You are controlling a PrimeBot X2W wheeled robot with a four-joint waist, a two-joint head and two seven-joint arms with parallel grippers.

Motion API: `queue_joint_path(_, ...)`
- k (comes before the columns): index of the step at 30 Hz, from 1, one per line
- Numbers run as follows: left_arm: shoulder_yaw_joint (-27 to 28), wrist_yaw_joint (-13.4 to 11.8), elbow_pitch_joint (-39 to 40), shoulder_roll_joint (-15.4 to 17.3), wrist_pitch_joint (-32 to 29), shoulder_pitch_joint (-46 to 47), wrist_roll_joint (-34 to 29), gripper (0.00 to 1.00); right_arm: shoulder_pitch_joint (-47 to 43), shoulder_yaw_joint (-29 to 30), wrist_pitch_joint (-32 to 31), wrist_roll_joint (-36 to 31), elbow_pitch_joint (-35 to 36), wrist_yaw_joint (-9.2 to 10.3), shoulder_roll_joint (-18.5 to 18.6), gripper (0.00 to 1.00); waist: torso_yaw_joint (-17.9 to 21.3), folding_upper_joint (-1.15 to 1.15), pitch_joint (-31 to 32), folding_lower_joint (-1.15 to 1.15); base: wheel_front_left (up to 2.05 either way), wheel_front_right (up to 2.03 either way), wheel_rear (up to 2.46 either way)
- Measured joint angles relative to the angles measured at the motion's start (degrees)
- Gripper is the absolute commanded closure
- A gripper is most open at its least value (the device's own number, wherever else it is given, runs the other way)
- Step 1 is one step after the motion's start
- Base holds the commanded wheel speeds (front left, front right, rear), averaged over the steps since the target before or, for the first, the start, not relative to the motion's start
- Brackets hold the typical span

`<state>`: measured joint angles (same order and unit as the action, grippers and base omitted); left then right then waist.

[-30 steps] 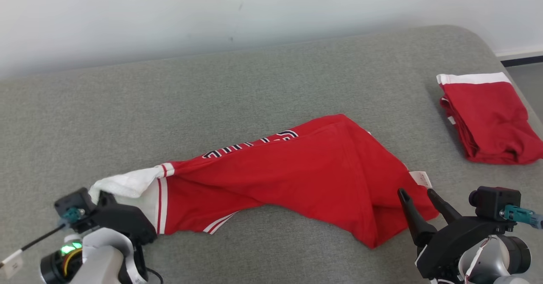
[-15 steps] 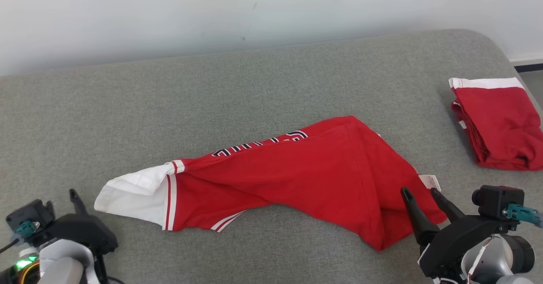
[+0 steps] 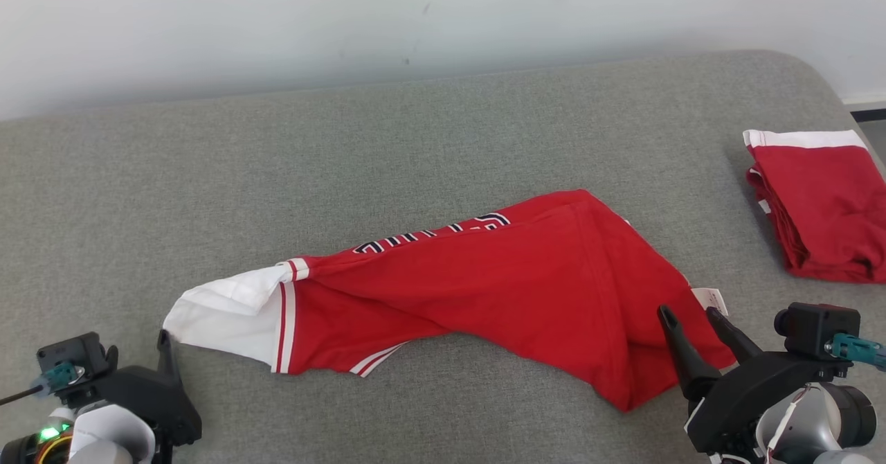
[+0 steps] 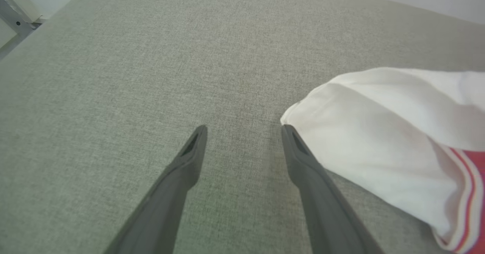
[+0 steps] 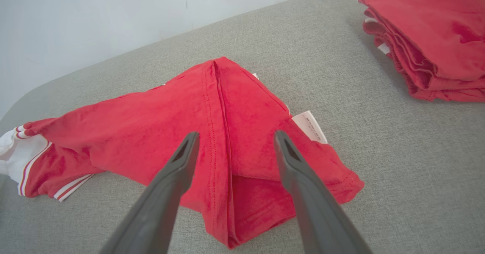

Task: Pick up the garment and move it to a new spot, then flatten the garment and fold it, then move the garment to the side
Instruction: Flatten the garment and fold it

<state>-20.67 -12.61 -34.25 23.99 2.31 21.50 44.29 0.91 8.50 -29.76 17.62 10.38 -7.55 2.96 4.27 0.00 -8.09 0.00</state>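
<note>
Loosely sprawled garment (image 3: 498, 291), left claw (image 4: 244, 127) spread beside its white edge (image 4: 341, 132), right claw (image 3: 688, 310) spread over red corner (image 3: 630, 391)

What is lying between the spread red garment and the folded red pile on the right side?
Bare grey cushion lies between the garment and the folded pile; the head view and the right wrist view both show it.
</note>
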Motion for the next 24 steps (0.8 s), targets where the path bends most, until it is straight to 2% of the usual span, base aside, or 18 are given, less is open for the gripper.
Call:
queue_joint_path(8, -0.94, -2.31, 5.63, 0.46, -3.26, -0.97, 0.14, 0.00, 0.19, -0.21, 0.00, -0.09, -0.13, 0.00, 0.00, 0.00, 0.89, 0.00, -0.39, 0.00, 0.00, 0.00, 0.00)
queue_joint_path(14, -2.31, -3.53, 6.82, 1.41, -6.11, -0.96, -0.81, 0.00, 0.43, -0.29, 0.02, -0.08, -0.12, 0.00, 0.00, 0.00, 1.25, 0.00, -0.99, 0.00, 0.00, 0.00, 0.00)
queue_joint_path(23, -3.27, -3.43, 5.34, 1.40, -8.15, 1.90, -1.32, 0.00, 1.79, -1.22, -0.25, -0.62, 0.08, 0.00, 0.00, 0.00, 1.69, 0.00, -2.21, 0.00, 0.00, 0.00, 0.00)
queue_joint_path(24, -3.32, -3.36, 5.00, 1.38, -8.29, 2.05, -1.27, 0.04, 1.82, -1.32, -0.27, -0.69, 0.09, 0.00, 0.00, 0.00, 1.73, 0.00, -2.32, 0.00, 0.00, 0.00, 0.00)
